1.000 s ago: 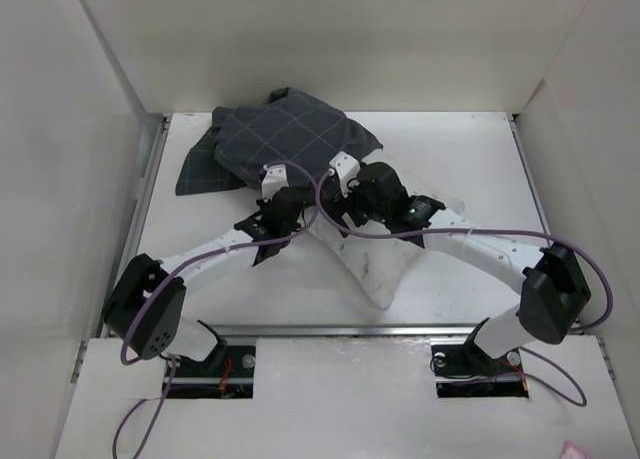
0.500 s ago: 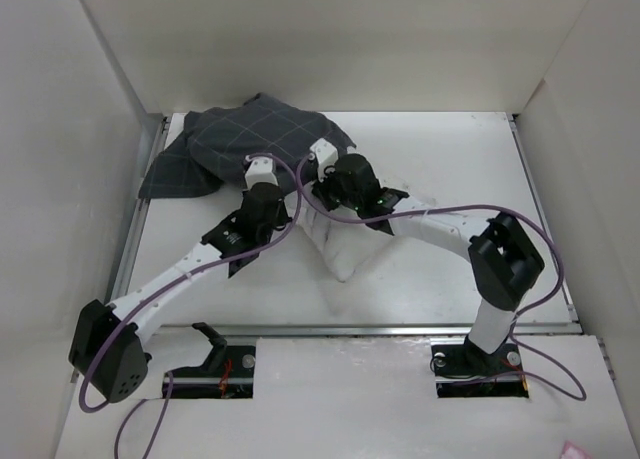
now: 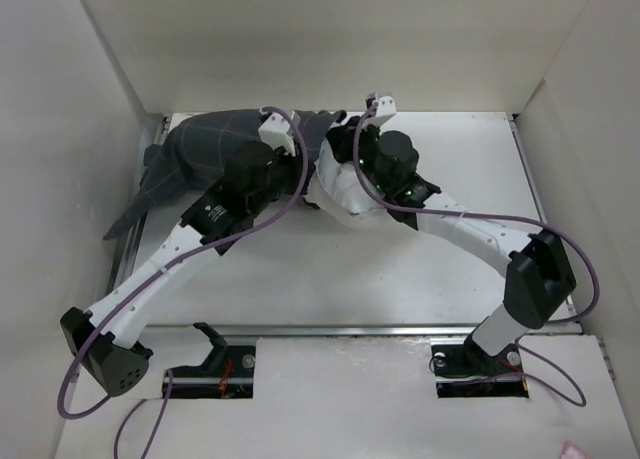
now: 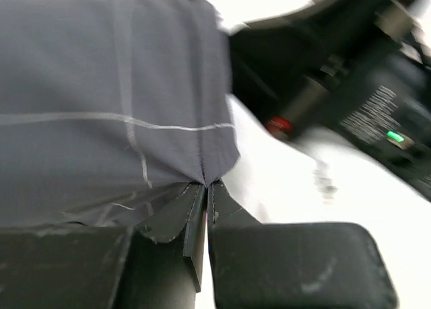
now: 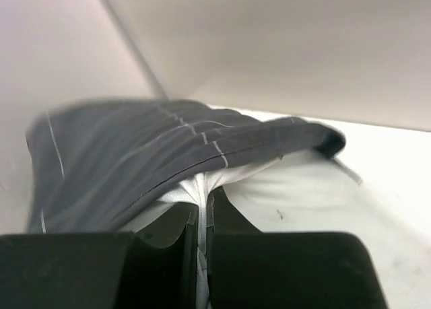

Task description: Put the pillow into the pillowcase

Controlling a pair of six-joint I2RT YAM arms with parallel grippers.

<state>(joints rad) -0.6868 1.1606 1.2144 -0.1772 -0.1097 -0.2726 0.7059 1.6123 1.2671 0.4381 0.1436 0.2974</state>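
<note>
The dark grey grid-patterned pillowcase lies bunched at the back left of the table, its open end toward the arms. Part of the off-white pillow sticks out of that end; the rest is under the fabric. My left gripper is shut on the pillowcase's edge, with the fingertips pinching the hem. My right gripper is shut on a fold of the pillow, just under the pillowcase's rim. White cloth is squeezed between its fingers. Both grippers sit close together at the opening.
White walls box in the table at the back and on both sides, and the back wall is close behind the grippers. The right arm's black wrist is right beside the left gripper. Purple cables loop over both arms.
The right gripper has shut on the pillow. Both arms have moved toward the back wall, carrying the pillow and the pillowcase's opening with them. The pillowcase has slid left and covers more of the pillow.
</note>
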